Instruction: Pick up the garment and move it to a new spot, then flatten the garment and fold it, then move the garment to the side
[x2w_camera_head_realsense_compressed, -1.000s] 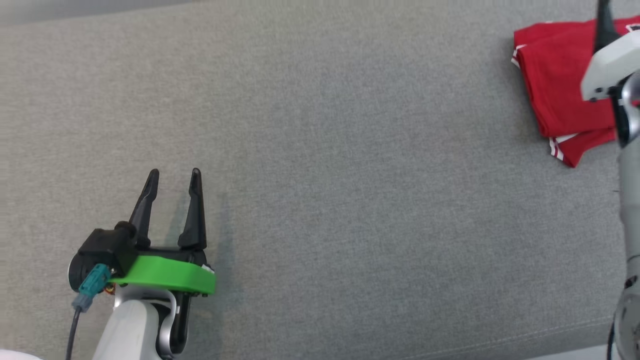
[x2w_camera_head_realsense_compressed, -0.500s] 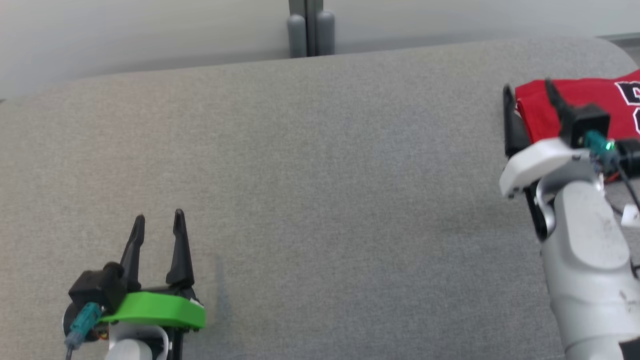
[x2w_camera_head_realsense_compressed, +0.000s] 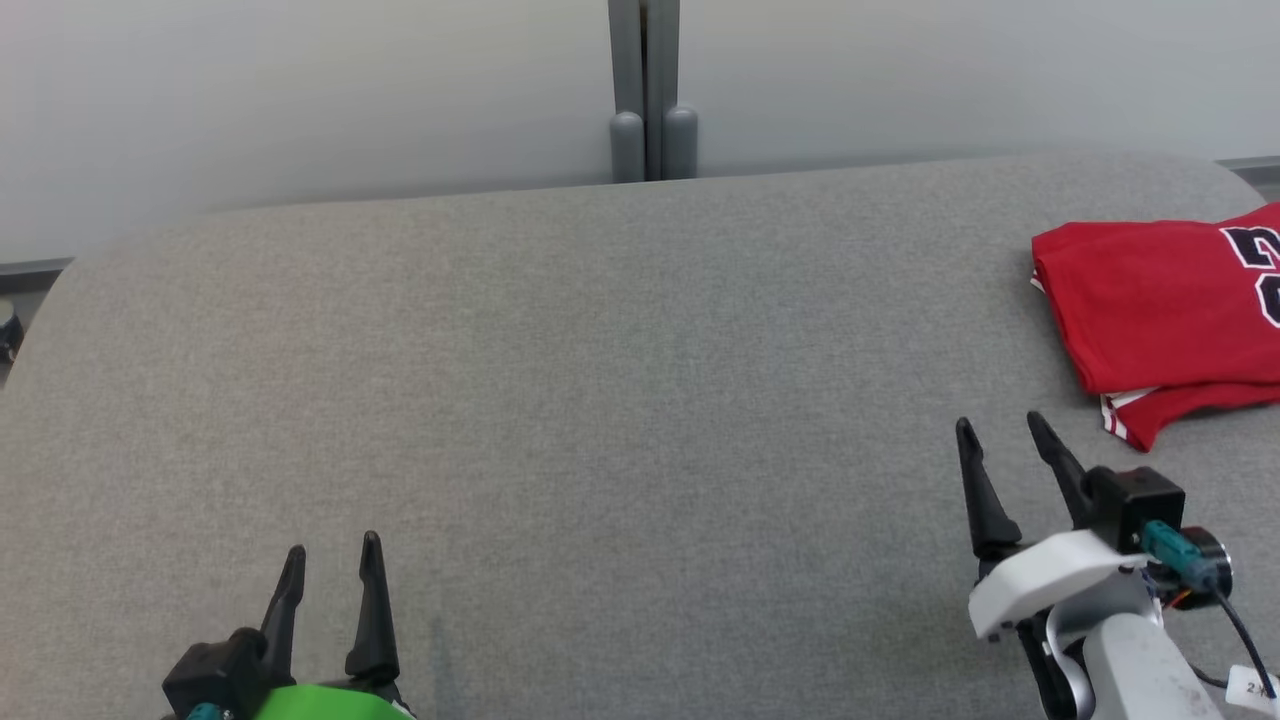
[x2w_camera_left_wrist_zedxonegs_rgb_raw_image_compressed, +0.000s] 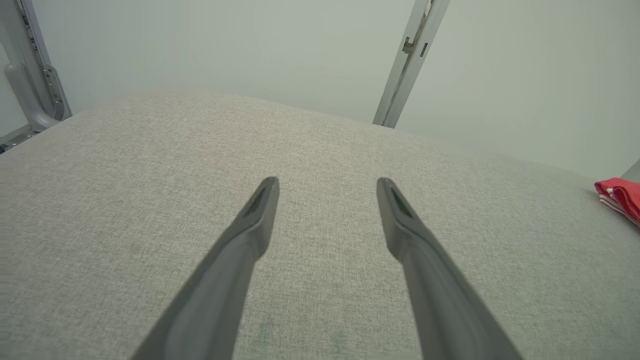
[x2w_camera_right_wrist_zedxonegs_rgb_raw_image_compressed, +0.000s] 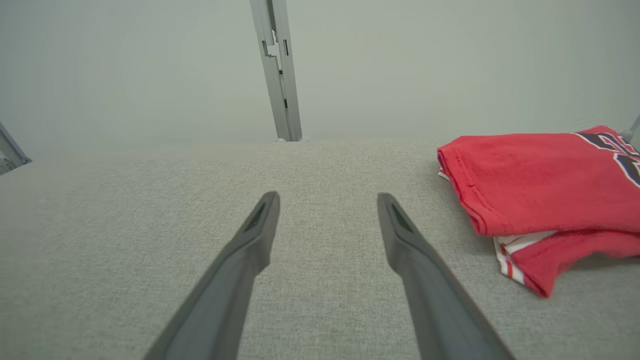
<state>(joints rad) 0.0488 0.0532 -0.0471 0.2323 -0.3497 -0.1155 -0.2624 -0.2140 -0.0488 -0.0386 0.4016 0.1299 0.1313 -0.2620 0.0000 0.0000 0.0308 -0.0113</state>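
Observation:
The garment (x2w_camera_head_realsense_compressed: 1150, 300) is a red jersey with dark lettering and white trim, lying folded at the far right of the grey table; it also shows in the right wrist view (x2w_camera_right_wrist_zedxonegs_rgb_raw_image_compressed: 540, 185) and as a sliver in the left wrist view (x2w_camera_left_wrist_zedxonegs_rgb_raw_image_compressed: 620, 197). My right gripper (x2w_camera_head_realsense_compressed: 1000, 430) stands open just left of and below the garment, apart from it, with nothing between its fingers (x2w_camera_right_wrist_zedxonegs_rgb_raw_image_compressed: 260, 225). At the lower left my left gripper (x2w_camera_head_realsense_compressed: 333, 550) is open and empty over bare cloth, its fingers (x2w_camera_left_wrist_zedxonegs_rgb_raw_image_compressed: 260, 210) spread.
The grey fabric table (x2w_camera_head_realsense_compressed: 600, 400) has a rounded far edge against a pale wall. A grey post (x2w_camera_head_realsense_compressed: 645, 90) rises behind the middle of the table. Another grey frame part (x2w_camera_left_wrist_zedxonegs_rgb_raw_image_compressed: 30, 75) stands at the far left corner.
The head camera has tilted up, so the wall and post came into view. My right gripper has drawn back from the garment toward the table's near side. The garment stays put.

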